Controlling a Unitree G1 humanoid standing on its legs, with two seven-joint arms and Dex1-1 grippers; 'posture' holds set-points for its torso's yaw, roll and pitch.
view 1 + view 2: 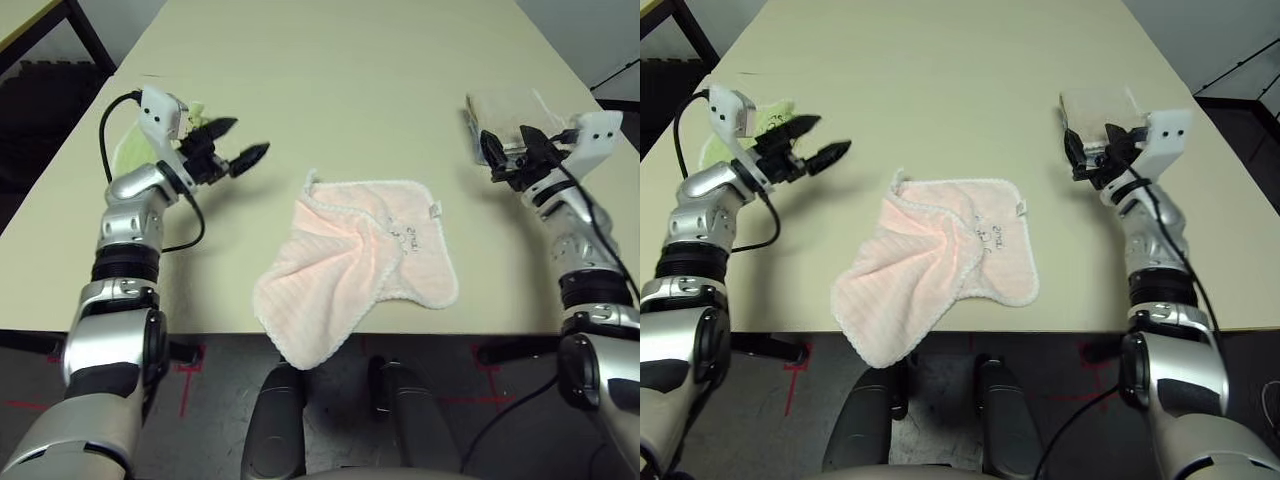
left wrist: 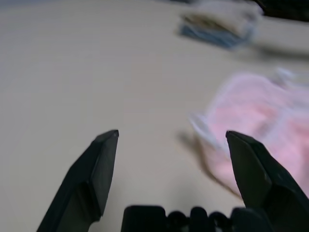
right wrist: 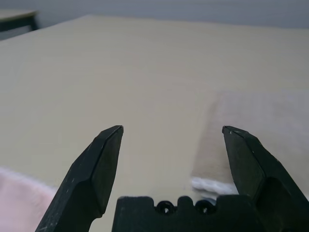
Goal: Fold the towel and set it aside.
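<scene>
The pale pink towel [image 1: 360,265] lies rumpled at the table's front middle, one corner drooping over the front edge, with its small white tag [image 1: 435,210] at the right side. My left gripper [image 1: 250,137] hovers open to the towel's left, pointing toward its whitish back-left corner [image 2: 200,128], and holds nothing. To the towel's right, my right gripper [image 1: 503,160] is open and empty, apart from the cloth. In the right wrist view a bit of the pink towel [image 3: 14,193] shows beside the open fingers [image 3: 104,159].
A light green towel [image 1: 130,150] lies behind my left wrist near the table's left edge. A beige towel stacked on a blue one [image 1: 1100,110] sits just behind my right gripper. The table [image 1: 330,90] stretches bare toward the back.
</scene>
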